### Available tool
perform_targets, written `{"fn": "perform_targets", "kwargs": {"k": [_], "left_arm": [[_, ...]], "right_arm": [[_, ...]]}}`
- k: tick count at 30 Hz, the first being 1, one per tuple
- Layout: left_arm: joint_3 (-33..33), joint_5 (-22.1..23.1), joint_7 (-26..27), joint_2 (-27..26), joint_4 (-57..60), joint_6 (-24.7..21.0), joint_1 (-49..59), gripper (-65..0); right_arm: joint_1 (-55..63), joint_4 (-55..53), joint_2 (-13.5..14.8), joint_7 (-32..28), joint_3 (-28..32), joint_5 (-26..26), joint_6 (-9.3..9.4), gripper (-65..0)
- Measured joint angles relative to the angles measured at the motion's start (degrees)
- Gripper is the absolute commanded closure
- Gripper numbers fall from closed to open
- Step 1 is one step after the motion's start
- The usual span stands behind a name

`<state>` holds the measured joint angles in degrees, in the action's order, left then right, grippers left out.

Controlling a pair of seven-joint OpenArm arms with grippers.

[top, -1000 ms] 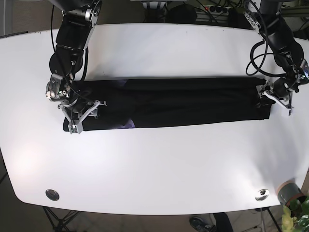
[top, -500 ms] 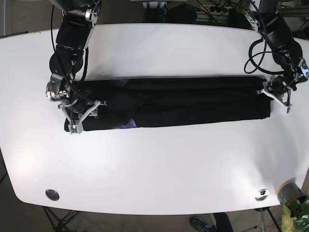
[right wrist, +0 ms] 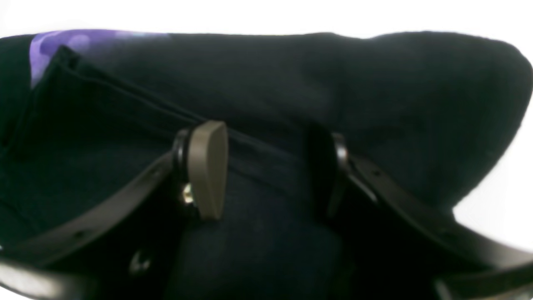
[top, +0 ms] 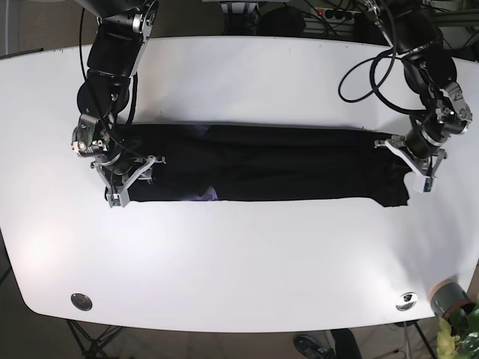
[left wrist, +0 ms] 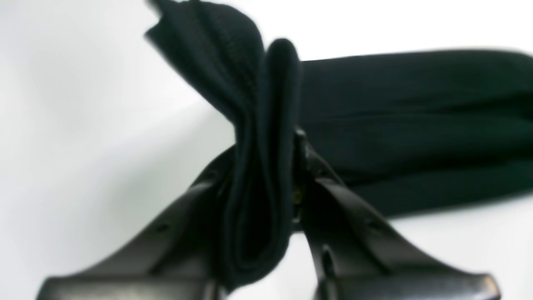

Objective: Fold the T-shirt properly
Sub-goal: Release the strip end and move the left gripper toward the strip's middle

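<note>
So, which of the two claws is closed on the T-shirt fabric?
The left claw, at the shirt's right end in the base view: a bunched fold of the T-shirt is pinched in it. The right claw stands half open over flat cloth.

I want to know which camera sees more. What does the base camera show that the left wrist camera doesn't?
Only the base view shows the whole white table, the long black T-shirt laid across it, and the right gripper at its far end. Only the left wrist view shows, close up, the left gripper pinching a bunched fold of cloth. Both show the black T-shirt on the white table.
</note>
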<state>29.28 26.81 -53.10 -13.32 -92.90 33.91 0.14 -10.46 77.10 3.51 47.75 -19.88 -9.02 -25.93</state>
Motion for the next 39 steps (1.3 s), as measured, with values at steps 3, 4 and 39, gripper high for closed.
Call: {"fn": "perform_targets", "kwargs": {"k": [3,4,39], "left_arm": [[-4.31,-0.79,-0.07,1.64,-4.52,-0.44,0.96,0.0],[-6.14,-0.44,0.00,2.60,-5.79,-0.44,1.29,0.0],[-27.17,-7.93,0.02,15.69,-1.29,-8.63,-4.28,-11.4]], "right_arm": [[0.00,0.00,-0.11,0.00,-0.02,0.22,0.04,-29.8],[0.00,0.04,-0.48,0.02,-0.04,0.22,0.04,-29.8],[0.00,0.11,-1.33,0.02,-0.09,0.17,0.02,-29.8]]}}
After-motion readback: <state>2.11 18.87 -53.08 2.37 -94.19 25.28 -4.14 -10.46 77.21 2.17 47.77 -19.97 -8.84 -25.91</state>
